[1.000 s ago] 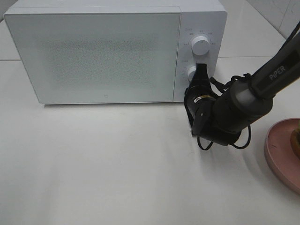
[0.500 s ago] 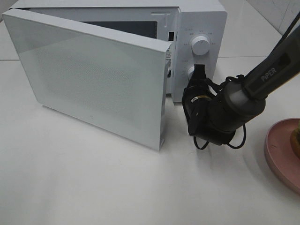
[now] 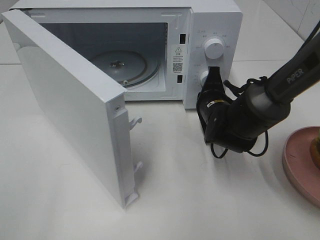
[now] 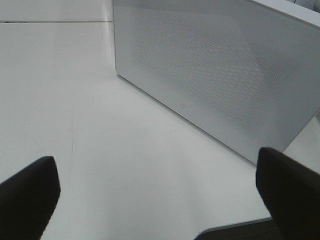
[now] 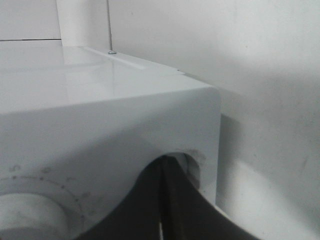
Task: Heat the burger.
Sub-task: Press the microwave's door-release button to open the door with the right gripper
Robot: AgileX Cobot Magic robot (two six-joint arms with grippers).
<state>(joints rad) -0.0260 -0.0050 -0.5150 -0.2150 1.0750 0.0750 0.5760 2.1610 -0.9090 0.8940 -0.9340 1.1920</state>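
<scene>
Right jaws closed at the knob (image 3: 203,78), burger (image 3: 317,152) well apart.

High cam down on microwave (image 3: 215,22) front, L wrist faces door (image 4: 215,70), R wrist tight on panel (image 5: 100,140)

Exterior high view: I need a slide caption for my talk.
Microwave door stands wide open, turntable bare; shut right gripper beside the lower knob, pink plate at right.

Smooth, faintly glossy white microwave (image 3: 215,20) on a matt pale table (image 3: 200,200).
Door (image 3: 70,110) panel finely dotted (mesh-like); turntable (image 3: 125,65) looks clear glass.
</scene>
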